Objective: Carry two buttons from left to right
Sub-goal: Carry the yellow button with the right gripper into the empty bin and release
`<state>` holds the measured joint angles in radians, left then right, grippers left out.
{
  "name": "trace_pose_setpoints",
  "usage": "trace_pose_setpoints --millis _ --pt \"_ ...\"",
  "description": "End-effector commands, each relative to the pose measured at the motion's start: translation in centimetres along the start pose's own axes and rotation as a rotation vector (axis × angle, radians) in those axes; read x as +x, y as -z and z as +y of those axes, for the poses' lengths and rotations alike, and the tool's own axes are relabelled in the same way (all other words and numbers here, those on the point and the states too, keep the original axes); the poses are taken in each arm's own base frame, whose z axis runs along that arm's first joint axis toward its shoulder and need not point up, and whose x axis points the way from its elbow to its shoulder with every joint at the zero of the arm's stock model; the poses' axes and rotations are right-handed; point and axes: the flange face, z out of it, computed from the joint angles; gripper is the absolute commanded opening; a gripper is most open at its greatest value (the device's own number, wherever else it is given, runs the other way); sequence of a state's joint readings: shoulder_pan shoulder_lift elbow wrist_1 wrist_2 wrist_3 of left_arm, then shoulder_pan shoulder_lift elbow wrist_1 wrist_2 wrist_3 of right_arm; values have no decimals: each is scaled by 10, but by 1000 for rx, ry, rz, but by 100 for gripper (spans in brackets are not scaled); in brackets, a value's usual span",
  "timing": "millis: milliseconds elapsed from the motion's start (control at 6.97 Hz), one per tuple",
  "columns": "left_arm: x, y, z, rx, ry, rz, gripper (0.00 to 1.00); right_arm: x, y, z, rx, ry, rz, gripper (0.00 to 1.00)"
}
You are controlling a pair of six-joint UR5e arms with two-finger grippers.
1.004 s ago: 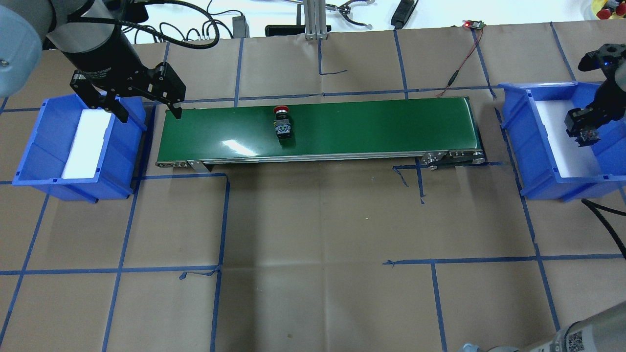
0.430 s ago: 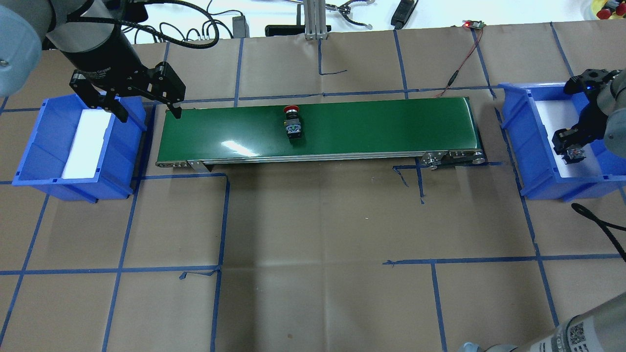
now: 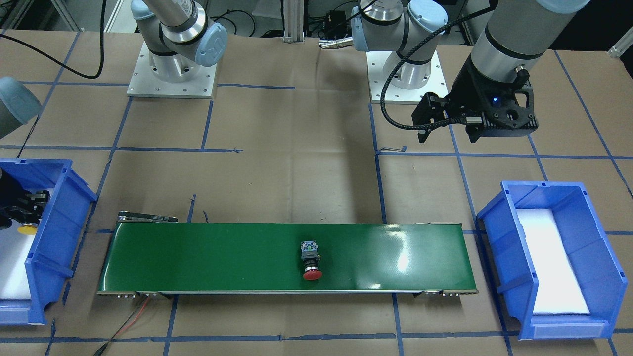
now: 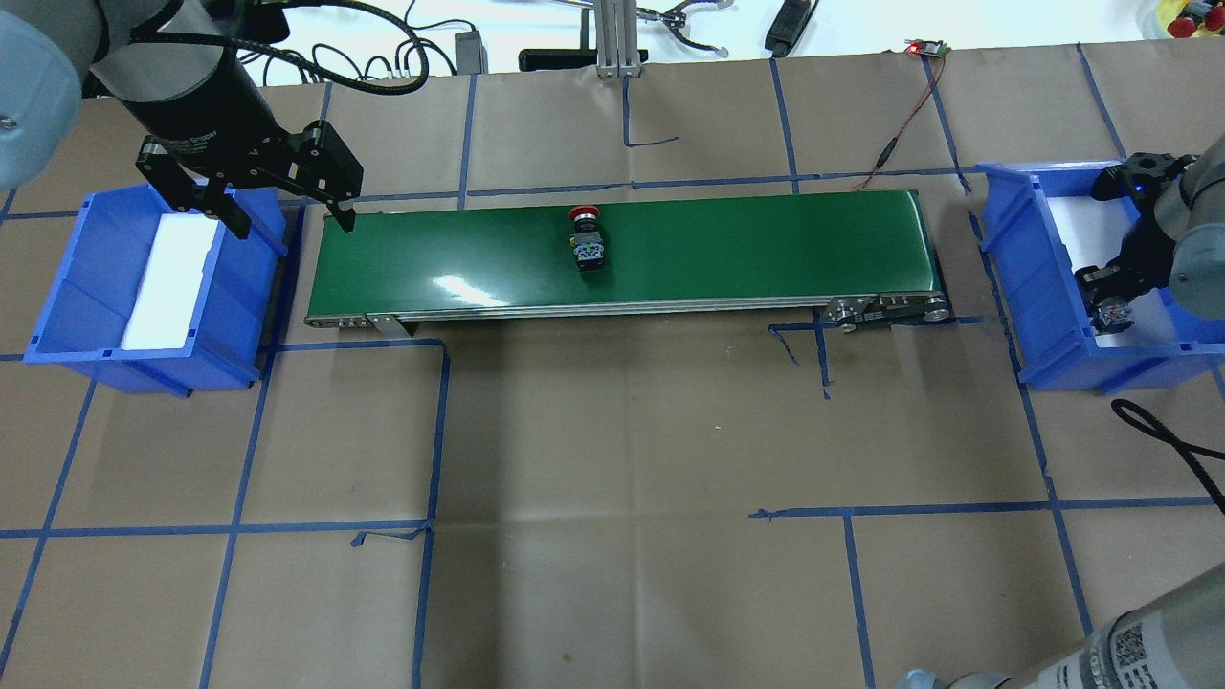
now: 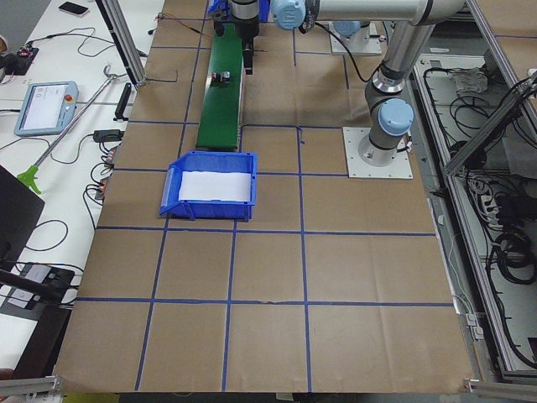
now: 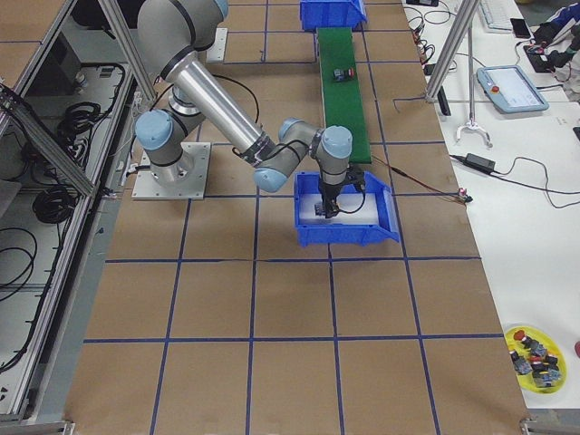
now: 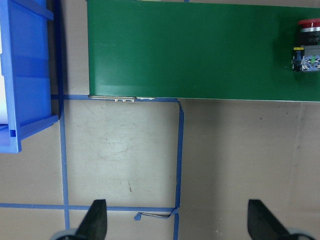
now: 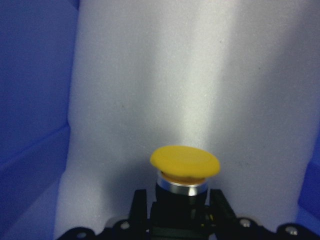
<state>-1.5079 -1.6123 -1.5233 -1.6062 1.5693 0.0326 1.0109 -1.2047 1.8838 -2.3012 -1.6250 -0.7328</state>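
Observation:
The red button [image 4: 586, 239] lies on its side mid-way along the green conveyor belt [image 4: 746, 249]; it also shows in the front-facing view [image 3: 311, 260] and at the right edge of the left wrist view [image 7: 310, 45]. My left gripper [image 4: 292, 227] is open and empty, above the belt's left end, well left of the red button. My right gripper [image 4: 1110, 304] is inside the right blue bin [image 4: 1014, 277], shut on the yellow button [image 8: 185, 162], whose cap points toward the bin's far end. The yellow cap also shows in the front-facing view [image 3: 25, 229].
The left blue bin [image 4: 67, 277] with a white foam liner stands left of the belt. Blue tape lines cross the brown paper table. A red-and-black wire [image 4: 900, 134] runs from the belt's far right end. Cables and tools lie beyond the table's far edge.
The red button has moved to the right along the belt. My right gripper has moved with the yellow button toward the right bin's near end. My left gripper has stayed still.

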Motion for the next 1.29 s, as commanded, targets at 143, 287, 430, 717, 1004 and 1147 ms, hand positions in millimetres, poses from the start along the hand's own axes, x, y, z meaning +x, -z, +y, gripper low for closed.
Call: trace_pose_setpoints --millis 143,287,430,717,1004,1147 --pt "0 0 0 3 0 1 99 0 6 1 0 -17 3 100" --pt "0 0 0 3 2 1 99 2 14 0 10 -17 15 100" --pt "0 0 0 3 2 1 99 5 24 -3 25 -19 28 100" --pt "0 0 0 3 2 1 100 7 77 -2 35 -28 38 100" --pt "0 1 0 5 2 1 100 4 161 -13 51 -146 32 100" --pt "0 1 0 5 2 1 99 -13 185 -33 66 -174 -10 100"
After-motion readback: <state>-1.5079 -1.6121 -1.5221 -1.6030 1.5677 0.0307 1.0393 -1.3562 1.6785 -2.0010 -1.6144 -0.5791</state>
